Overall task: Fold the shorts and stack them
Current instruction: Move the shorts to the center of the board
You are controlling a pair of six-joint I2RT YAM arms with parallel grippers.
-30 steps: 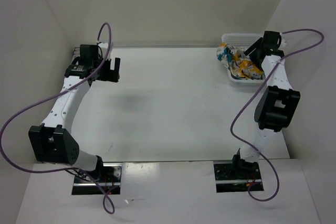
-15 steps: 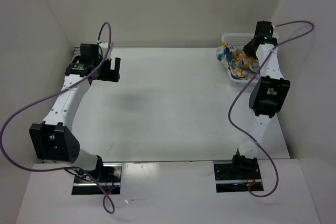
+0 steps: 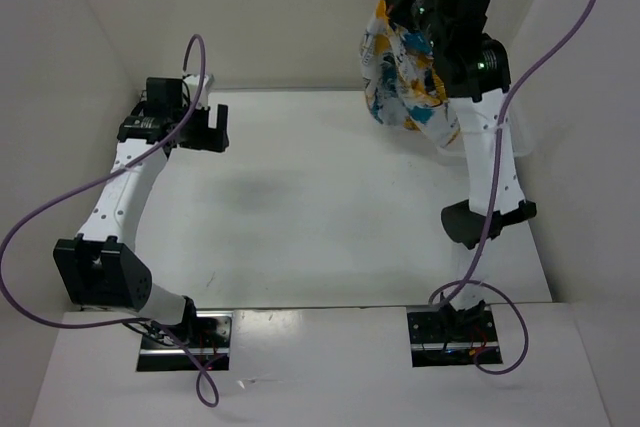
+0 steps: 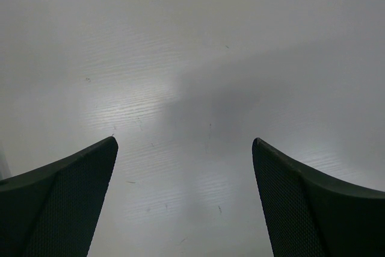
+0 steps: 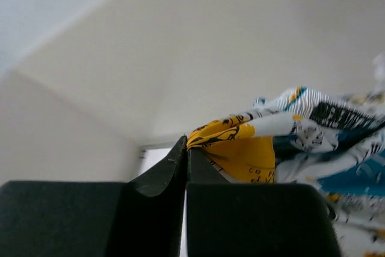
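Nearest the bases, the table (image 3: 300,207) lies bare and white. Over its left side the left gripper (image 3: 210,130) hovers with its jaws spread wide and nothing between them; its wrist view shows only tabletop past the two dark fingertips (image 4: 72,173).

Farther back and high above the far right corner, the right gripper (image 3: 400,7) is pinched tight on the shorts (image 3: 405,77). They hang below it in the air as a loose, crumpled bundle, clear of the table and in front of the back wall. The cloth is soft and white, crowded with teal patches, orange-yellow patches and black lettering. In the right wrist view a yellow fold with black print sits right at the closed fingertips (image 5: 180,154), and striped and teal parts trail off to the right.

A second ago the shorts lay bunched in the basket at the far right corner, with the right gripper low over them and its jaws apart. Now the jaws are closed and the arm stands raised, the shorts lifted with it. The left arm sits as it did.
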